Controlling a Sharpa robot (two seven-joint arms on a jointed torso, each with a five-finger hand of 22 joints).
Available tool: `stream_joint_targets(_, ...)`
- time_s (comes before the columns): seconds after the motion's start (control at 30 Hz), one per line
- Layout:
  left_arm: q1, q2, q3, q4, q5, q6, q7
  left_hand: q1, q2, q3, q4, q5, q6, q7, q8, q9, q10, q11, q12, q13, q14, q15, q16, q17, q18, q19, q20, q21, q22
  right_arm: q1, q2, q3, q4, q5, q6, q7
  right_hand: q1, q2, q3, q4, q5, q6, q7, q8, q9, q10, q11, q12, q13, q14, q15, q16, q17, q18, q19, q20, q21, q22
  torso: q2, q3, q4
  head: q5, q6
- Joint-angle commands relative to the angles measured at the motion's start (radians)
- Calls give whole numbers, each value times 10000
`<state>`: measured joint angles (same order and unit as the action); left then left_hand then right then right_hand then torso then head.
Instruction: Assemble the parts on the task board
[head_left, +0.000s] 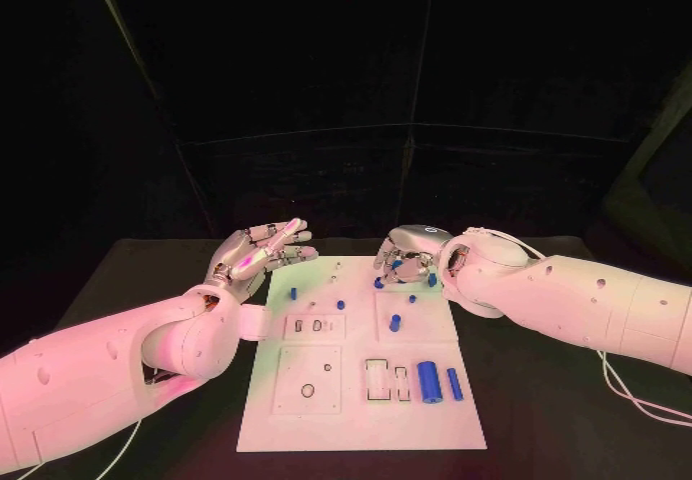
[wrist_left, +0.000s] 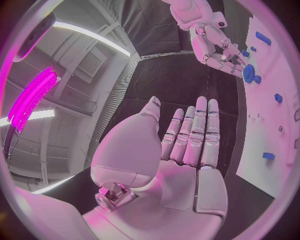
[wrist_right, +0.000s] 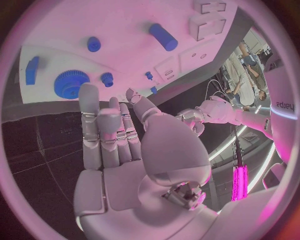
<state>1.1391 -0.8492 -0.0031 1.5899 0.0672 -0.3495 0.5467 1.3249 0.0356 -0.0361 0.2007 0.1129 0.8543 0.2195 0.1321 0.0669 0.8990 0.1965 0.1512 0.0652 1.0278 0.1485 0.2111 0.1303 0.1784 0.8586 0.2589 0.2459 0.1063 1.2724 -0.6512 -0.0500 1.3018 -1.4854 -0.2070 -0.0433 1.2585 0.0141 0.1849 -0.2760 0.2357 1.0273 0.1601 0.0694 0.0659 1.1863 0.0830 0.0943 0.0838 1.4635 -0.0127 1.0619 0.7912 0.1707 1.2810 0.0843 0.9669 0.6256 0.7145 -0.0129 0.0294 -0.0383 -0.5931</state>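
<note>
The white task board (head_left: 361, 420) lies in the middle of the table. My right hand (head_left: 411, 258) hangs over its far right corner, fingers pointing down and apart, holding nothing. Just off its fingertips a blue gear (wrist_right: 70, 83) lies on the board, also seen as the gear (wrist_left: 249, 73) in the left wrist view. My left hand (head_left: 260, 255) hovers off the board's far left corner, palm sideways, fingers straight and empty. Small blue pegs (head_left: 293, 294) stand on the far half. A thick blue cylinder (head_left: 428, 382) and a thinner one (head_left: 454, 384) lie at the near right.
Square insets with slots and holes (head_left: 309, 380) take up the board's near left. Black table (head_left: 534, 400) surrounds the board on all sides. A cable (head_left: 635, 395) trails under my right arm.
</note>
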Motion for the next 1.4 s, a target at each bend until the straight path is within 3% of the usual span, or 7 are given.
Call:
stream_joint_targets(0.03, 11, -27, 11, 107, 42, 413, 221, 59, -19, -36, -16, -31, 82, 286, -16, -16, 78, 17, -35, -17, 43, -2, -37, 11, 61, 72, 12, 49, -13, 40, 35, 14, 76, -1263, 488, -898, -150, -21, 84, 29, -69, -180, -21, -43, 2, -189, 17, -73, 17, 482, 59, 701, 775, -271, 165, 45, 732, 901, 161, -6, -11, -13, 30)
stream_joint_targets(0.3, 11, -74, 11, 228, 42, 436, 193, 54, -38, -57, -23, -31, 78, 294, -28, -18, 72, 23, -48, -18, 44, 1, -54, 13, 59, 78, 12, 43, -20, 54, 105, 16, 95, -1604, 637, -1223, -162, -64, 175, 68, -96, -228, -23, -22, 13, -330, 54, -28, 67, 379, 86, 1163, 1185, -317, 90, 97, 1233, 1424, 270, -7, -14, -8, 31)
stream_joint_targets(0.6, 12, -75, 11, 217, 42, 436, 153, 55, -39, -59, -25, -30, 77, 296, -31, -18, 70, 25, -51, -19, 44, 2, -58, 13, 59, 79, 12, 41, -22, 58, 246, 17, -24, -1727, 571, -1274, -150, -73, 231, 86, -110, -293, -28, -33, 8, -372, 54, 11, 96, 335, 96, 1327, 1322, -324, 33, 117, 1408, 1591, 307, -1, 3, -13, 39)
stream_joint_targets(0.87, 13, -52, 11, 185, 42, 445, 110, 58, -38, -60, -28, -29, 77, 297, -33, -18, 70, 26, -53, -19, 45, 2, -61, 14, 58, 81, 12, 40, -23, 59, 417, 18, -197, -1740, 543, -1187, -147, -15, 316, 139, -141, -335, -37, -29, 10, -327, 38, 86, 137, 322, 91, 1516, 1510, -337, 7, 124, 1590, 1777, 329, 8, 12, 72, 4)
stream_joint_targets(1.4, 13, -10, 11, 111, 42, 413, 84, 96, -27, -57, -62, -23, 75, 304, -50, -20, 63, 32, -71, -19, 49, 5, -85, 17, 56, 90, 13, 31, -35, 59, 778, 18, -610, -1643, 888, -1024, -101, 77, 499, 219, -256, -311, -68, 3, 23, -145, -17, 240, 212, 306, 58, 1782, 1751, -363, -13, 110, 1889, 2090, 380, 20, 8, 101, -36)
